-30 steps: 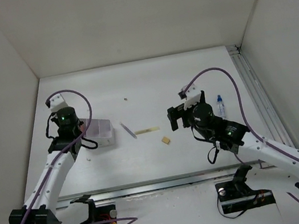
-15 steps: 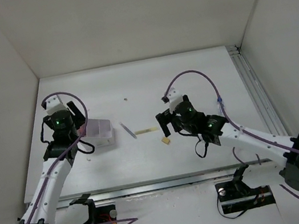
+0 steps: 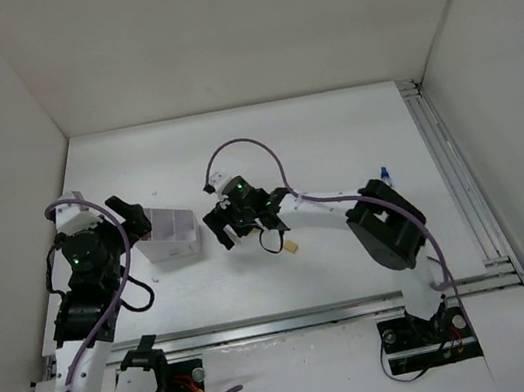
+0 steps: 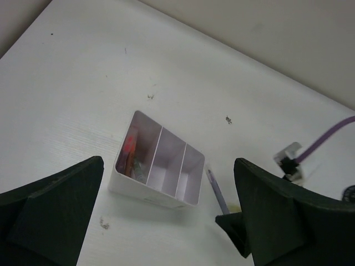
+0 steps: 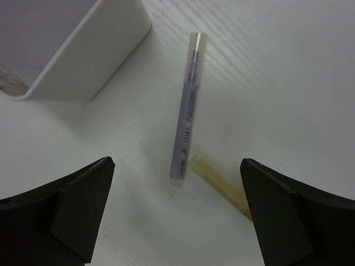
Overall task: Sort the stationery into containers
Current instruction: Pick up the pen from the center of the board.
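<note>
**Right claw over the purple pen, with a second pen in the way**

In the last second the right arm has swung leftward across the table, while the left arm has drawn back from the box.

The right gripper (image 5: 176,172) now hangs with its fingers spread wide and nothing between them but air. The purple pen (image 5: 187,127) lies flat on the table below, running roughly crosswise to the closing line. The fingers straddle its lower end, not its middle.

That is the first risk. A pinch so far from the pen's middle could let it swing or slip out on the lift.

The second is the yellow pen (image 5: 219,183). One end sits right at the purple pen's lower tip, touching or just beside it, I cannot tell which. Closing there may drag or catch both.

The white compartment box (image 5: 94,50) stands near the left finger, so a careless descent could shove it. It already holds a pink-red pen (image 4: 128,148) in an end compartment.

The tan eraser (image 3: 292,246) waits near the right arm. The left gripper (image 4: 166,166) hovers wide open and empty above the box.
</note>
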Controlling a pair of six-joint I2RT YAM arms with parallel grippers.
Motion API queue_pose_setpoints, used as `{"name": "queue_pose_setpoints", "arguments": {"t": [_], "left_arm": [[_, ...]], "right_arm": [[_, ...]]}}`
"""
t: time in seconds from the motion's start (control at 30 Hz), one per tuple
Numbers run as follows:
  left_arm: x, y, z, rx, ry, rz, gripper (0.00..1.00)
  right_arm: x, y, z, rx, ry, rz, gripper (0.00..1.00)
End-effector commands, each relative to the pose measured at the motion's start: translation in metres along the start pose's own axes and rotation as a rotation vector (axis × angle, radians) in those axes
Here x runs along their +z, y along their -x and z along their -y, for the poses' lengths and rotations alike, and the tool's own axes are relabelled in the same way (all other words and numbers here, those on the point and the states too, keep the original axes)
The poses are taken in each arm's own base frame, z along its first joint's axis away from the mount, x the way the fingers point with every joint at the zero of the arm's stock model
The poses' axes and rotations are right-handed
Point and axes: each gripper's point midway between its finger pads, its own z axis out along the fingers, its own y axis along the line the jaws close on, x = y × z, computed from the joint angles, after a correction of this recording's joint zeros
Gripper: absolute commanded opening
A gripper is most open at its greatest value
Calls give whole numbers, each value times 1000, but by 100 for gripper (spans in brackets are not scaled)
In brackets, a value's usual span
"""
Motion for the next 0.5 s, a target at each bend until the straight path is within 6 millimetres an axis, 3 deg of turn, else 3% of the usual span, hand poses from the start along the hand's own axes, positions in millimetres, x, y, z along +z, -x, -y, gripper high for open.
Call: {"name": "queue_pose_setpoints", "arguments": {"t": [0.0, 0.07, 0.3, 0.4, 0.47], "left_arm": [[-14, 6, 0, -29, -8, 14, 100], [-18, 4, -4, -22, 5, 10, 100], [-23, 6, -8, -18, 15, 22, 100], [-21, 4, -7, -19, 17, 16, 100], [-19, 4, -7, -18, 17, 11, 100]], "right_arm": [[18, 36, -26, -40, 81, 90, 95], [33, 30, -24, -49, 74, 76, 94], [48, 30, -21, -81, 49, 86, 92], [52, 23, -19, -88, 36, 73, 85], [54, 16, -19, -96, 26, 57, 75]]}}
